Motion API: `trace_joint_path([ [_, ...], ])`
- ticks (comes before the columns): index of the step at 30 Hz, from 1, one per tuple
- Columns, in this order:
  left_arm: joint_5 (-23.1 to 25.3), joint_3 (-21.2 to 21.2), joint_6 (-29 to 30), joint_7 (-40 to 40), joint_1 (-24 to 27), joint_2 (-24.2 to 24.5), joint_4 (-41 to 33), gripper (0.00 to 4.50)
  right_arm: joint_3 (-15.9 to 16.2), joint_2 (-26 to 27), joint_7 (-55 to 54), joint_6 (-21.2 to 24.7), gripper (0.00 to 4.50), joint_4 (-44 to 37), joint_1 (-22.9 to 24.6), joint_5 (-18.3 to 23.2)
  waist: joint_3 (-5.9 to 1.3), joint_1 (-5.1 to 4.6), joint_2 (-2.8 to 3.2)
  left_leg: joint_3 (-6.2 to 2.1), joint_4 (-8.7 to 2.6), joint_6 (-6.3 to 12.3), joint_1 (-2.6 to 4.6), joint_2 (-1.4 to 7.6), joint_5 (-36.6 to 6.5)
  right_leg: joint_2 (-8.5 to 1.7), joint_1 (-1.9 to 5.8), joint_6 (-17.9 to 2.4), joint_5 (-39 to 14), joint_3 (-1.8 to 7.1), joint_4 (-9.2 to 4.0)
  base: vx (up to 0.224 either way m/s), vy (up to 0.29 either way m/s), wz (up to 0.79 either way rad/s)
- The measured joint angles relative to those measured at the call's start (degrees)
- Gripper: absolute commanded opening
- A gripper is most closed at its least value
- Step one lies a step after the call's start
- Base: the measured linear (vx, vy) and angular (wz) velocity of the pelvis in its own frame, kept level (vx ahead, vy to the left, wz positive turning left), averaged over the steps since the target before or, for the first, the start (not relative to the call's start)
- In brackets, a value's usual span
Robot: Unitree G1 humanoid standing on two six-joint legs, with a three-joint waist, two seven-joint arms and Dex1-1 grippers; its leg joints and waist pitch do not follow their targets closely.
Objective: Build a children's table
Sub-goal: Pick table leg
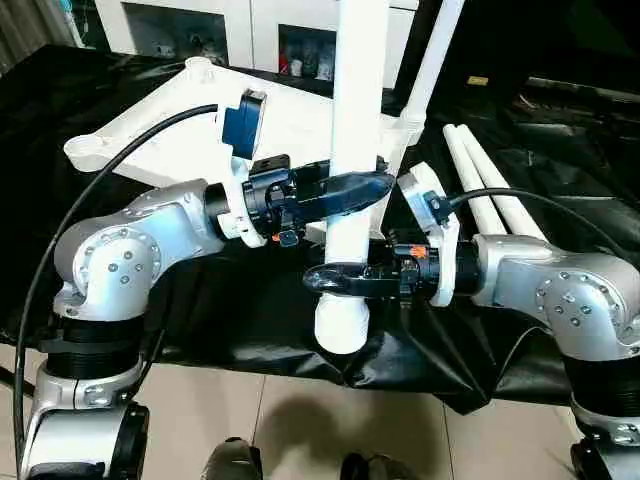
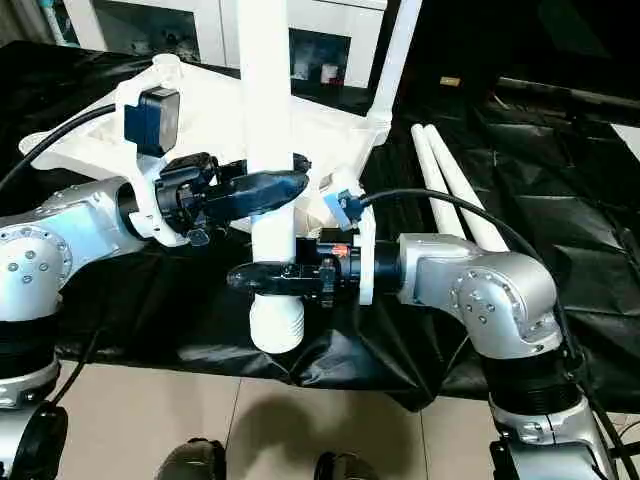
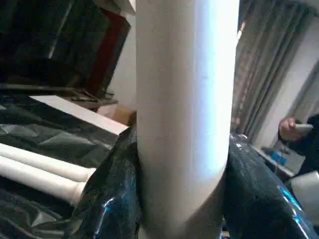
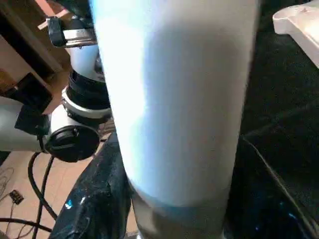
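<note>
my left gripper and right gripper both clamp the upright leg, right below left, in front of the tabletop.

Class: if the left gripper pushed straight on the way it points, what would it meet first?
The left gripper already straddles the upright leg; beyond, probably the right arm's wrist camera, though depth is unclear.

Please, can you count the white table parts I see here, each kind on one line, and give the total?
Tabletop: 1
Leg held upright by both grippers: 1
Leg standing in the tabletop's corner: 1
Legs lying on the black sheet: 2
Total: 5
</note>
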Motion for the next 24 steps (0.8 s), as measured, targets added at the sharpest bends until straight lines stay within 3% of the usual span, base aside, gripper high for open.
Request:
trace_joint_path([
  [6,-2.68,3.89,-1.54,5.73,-0.76,-5.06,1.37,2.86,-1.32,1.4,-0.86,-0.17,1.89,0.42,0.22,0.73,0.0,0.02,0.0,-0.03,0.01,0.0,0.0,0.0,0.0,0.0,0.02,0.0,0.0,-0.03,0.0,0.0,0.0,0.0],
  [8,-3.3,5.29,-2.71,7.94,-0.84,-6.89,2.5,2.86,-3.0,2.66,-1.83,-0.17,1.87,0.63,0.23,1.53,0.0,0.01,0.0,-0.04,0.01,0.0,-0.02,-0.01,0.0,0.0,0.01,0.0,0.0,-0.04,-0.02,0.0,0.0,0.0],
  [15,-12.64,14.2,-6.6,16.02,1.04,-12.67,4.06,2.86,-10.99,4.02,-6.23,-2.23,1.86,0.46,0.99,5.57,-0.08,0.02,0.17,-0.09,0.05,0.0,-0.06,-0.01,0.0,0.0,0.02,-0.02,0.01,-0.09,-0.04,0.0,0.0,0.0],
  [17,-7.87,14.21,-8.43,18.41,2.44,-11.1,2.98,2.86,-11.66,3.61,-8.52,-4.27,1.86,-0.84,2.17,3.36,-0.12,-0.02,0.24,-0.17,0.02,0.0,-0.06,0.0,0.0,0.04,0.03,0.0,0.0,-0.12,-0.04,0.0,0.0,0.0],
  [20,7.03,9.65,-11.85,21.59,5.44,-4.93,1.25,2.86,-11.4,3.54,-13.55,-7.86,1.86,-2.26,4.15,-3.38,-0.17,-0.2,0.56,-0.25,-0.06,-0.01,-0.06,0.0,0.0,0.09,0.02,0.08,-0.02,-0.15,-0.14,0.0,0.0,0.0],
  [21,14.9,5.57,-14.52,23.26,6.96,-0.83,0.79,2.86,-10.62,3.98,-17.23,-10.97,1.86,-2.36,4.83,-8.29,-0.26,-0.29,0.75,-0.3,-0.1,-0.01,-0.06,0.0,0.0,0.09,0.02,0.16,-0.03,-0.17,-0.23,0.0,0.0,0.0],
  [24,24.08,2.06,-17.56,26.99,10.39,1.17,-0.47,2.86,-8.93,4.81,-24.18,-19.51,1.86,-1.99,6.59,-18.78,-0.25,-0.5,1.67,-0.31,-0.16,-0.01,-0.23,-0.05,0.0,0.09,0.04,0.33,0.04,-0.15,-0.62,0.0,0.0,0.0],
])
